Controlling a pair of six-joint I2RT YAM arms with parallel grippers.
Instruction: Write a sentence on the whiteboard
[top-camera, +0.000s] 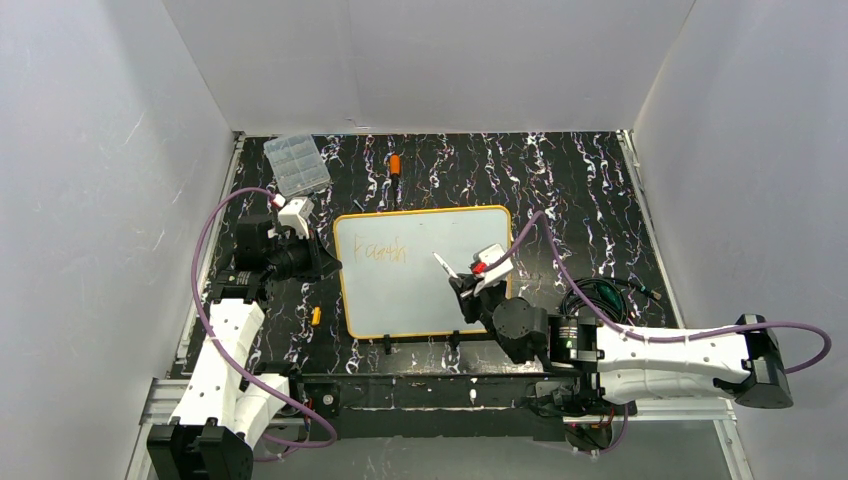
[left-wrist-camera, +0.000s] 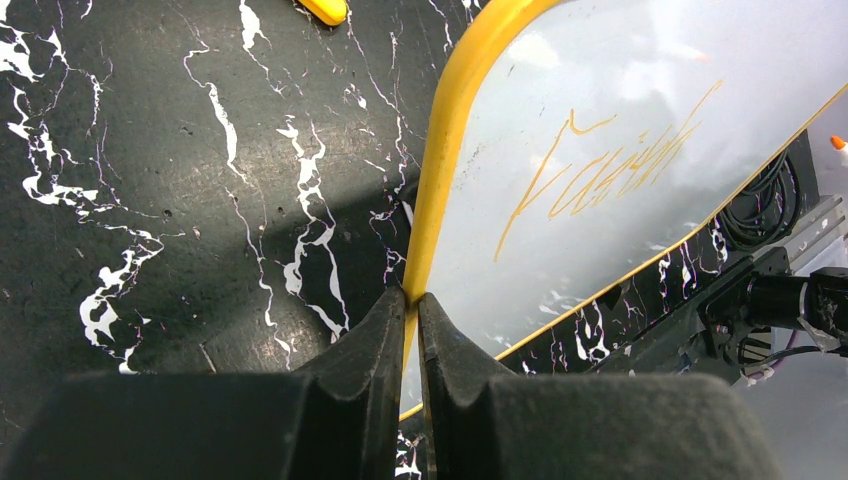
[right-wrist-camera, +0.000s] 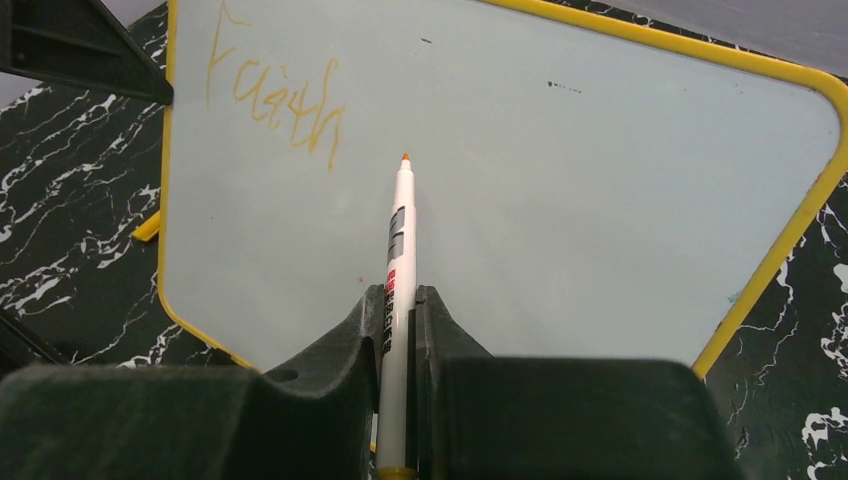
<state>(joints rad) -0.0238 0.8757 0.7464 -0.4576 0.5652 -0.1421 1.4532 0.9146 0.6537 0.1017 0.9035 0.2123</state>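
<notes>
The whiteboard (top-camera: 425, 300) with its yellow rim is held tilted up over the middle of the table. One faint orange word (top-camera: 382, 250) is written at its upper left; it also shows in the right wrist view (right-wrist-camera: 275, 100) and the left wrist view (left-wrist-camera: 610, 165). My left gripper (left-wrist-camera: 411, 296) is shut on the board's yellow left rim (left-wrist-camera: 440, 160). My right gripper (right-wrist-camera: 399, 296) is shut on a white marker (right-wrist-camera: 398, 250) with an orange tip, held over the board's middle, tip just right of the word. In the top view the marker (top-camera: 444, 265) points up-left.
A clear plastic compartment box (top-camera: 297, 164) stands at the back left. An orange-handled screwdriver lies behind the board. A small yellow piece (top-camera: 316, 316) lies left of the board. Black cables (top-camera: 600, 293) lie to the right.
</notes>
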